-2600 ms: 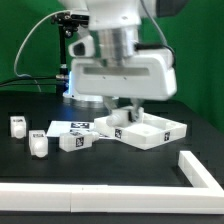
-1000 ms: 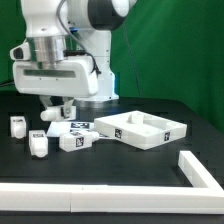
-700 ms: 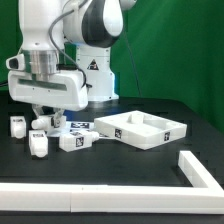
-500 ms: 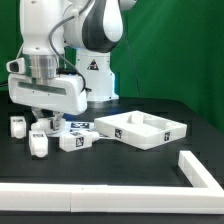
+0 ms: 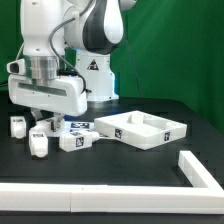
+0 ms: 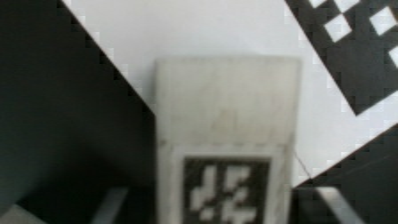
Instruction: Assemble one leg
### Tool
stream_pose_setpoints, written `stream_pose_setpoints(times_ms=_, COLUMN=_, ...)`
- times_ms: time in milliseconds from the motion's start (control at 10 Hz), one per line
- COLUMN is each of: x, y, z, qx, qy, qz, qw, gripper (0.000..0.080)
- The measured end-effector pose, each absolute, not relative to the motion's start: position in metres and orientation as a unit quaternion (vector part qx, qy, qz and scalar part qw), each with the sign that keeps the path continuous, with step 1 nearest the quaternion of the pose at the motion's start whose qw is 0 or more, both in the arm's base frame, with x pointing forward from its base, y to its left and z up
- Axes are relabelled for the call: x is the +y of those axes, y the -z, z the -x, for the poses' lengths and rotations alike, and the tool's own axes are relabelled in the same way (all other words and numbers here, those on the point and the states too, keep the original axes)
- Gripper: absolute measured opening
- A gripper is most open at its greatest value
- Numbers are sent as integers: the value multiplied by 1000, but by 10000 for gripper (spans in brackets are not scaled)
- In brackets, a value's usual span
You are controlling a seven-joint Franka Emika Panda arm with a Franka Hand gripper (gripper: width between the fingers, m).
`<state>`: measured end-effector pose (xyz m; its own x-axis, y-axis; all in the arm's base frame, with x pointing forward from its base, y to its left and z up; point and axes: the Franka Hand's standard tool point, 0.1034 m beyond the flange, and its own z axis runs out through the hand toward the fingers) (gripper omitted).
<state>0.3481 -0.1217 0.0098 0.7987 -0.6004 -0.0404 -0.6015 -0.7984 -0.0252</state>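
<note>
Several small white legs with square tags lie at the exterior view's left: one (image 5: 17, 126) far left, one (image 5: 37, 144) nearer the front, one (image 5: 70, 140) to their right. My gripper (image 5: 43, 121) is lowered among them. In the wrist view a leg (image 6: 224, 110) lies lengthwise between my fingers, tag (image 6: 222, 185) facing up. My gripper (image 6: 222, 208) is closed on it. The large white panel (image 5: 146, 129) sits to the right, untouched.
The marker board (image 5: 83, 125) lies flat behind the legs; one of its tags (image 6: 356, 40) shows beside the leg. A white L-shaped rail (image 5: 198, 170) runs along the front and right of the black table. The robot base stands behind.
The arm has swung from above the panel to the exterior view's left and come down over the legs. In the last half second it has barely moved.
</note>
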Motion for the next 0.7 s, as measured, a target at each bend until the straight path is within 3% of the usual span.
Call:
stream_pose_setpoints(times_ms=100, x=-121, y=-11, z=-349, qx=317, qy=-16, qz=948, qw=20, gripper=455)
stream_pose_setpoints(times_ms=200, x=-108, y=-19, z=-353, qx=325, qy=-30, qz=944, qw=37, gripper=455)
stream_pose_setpoints(times_ms=300, x=-94, y=-34, z=-361, qx=333, qy=-36, qz=941, qw=54, gripper=606)
stream_pose_setpoints(times_ms=600, x=-48, y=-70, z=-383, qx=355, qy=-43, qz=931, qw=77, gripper=646)
stream_pose_setpoints(times_ms=700, x=-33, y=-74, z=-389, qx=352, qy=-35, qz=933, qw=70, gripper=649)
